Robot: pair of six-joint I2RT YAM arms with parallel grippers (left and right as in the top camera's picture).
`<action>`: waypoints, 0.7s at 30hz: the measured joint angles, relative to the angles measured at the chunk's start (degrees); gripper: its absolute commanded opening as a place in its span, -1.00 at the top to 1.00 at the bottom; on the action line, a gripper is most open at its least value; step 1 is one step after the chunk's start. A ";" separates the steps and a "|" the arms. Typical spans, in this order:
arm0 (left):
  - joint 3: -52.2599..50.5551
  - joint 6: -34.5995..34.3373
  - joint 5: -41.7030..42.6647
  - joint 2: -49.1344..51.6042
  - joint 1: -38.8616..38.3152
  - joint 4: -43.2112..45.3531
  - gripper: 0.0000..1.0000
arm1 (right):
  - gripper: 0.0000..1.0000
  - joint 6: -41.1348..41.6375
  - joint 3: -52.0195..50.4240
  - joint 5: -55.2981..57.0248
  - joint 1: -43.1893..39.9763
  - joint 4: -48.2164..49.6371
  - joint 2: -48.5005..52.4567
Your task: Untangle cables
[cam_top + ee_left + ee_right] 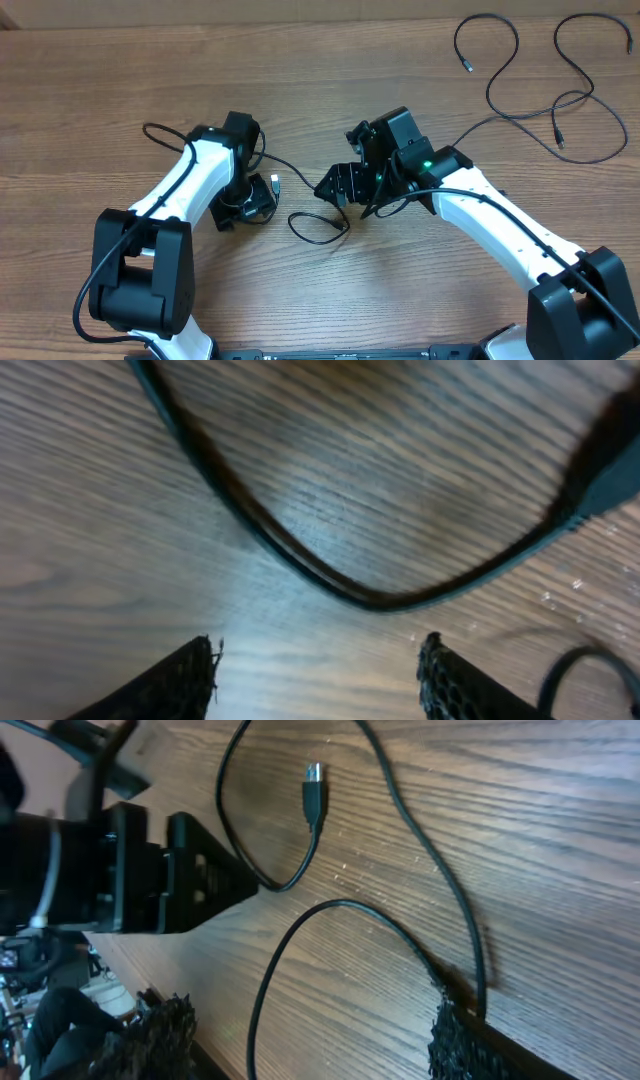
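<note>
Overhead: my left end effector (262, 195) and right end effector (338, 188) flank a cable loop (312, 235) on the table (120, 80). Left wrist: jaws parted, empty, cable (330, 588) ahead. Right wrist: jaws wide, cable on the table below.

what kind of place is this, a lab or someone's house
Most likely a robotics lab or test bench: two white-and-black robot arms stand at a wood-grain table, with thin black cables lying loose on it.
</note>
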 measured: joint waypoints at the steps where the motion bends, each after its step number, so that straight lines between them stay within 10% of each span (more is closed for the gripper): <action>1: -0.96 -0.74 0.22 0.00 0.00 1.16 -0.23 | -0.53 0.00 0.00 -0.07 0.22 -0.04 0.00; 21: -7.37 -18.12 1.01 -0.46 0.00 14.93 -0.16 | -0.53 0.00 0.00 0.20 0.92 -0.50 0.00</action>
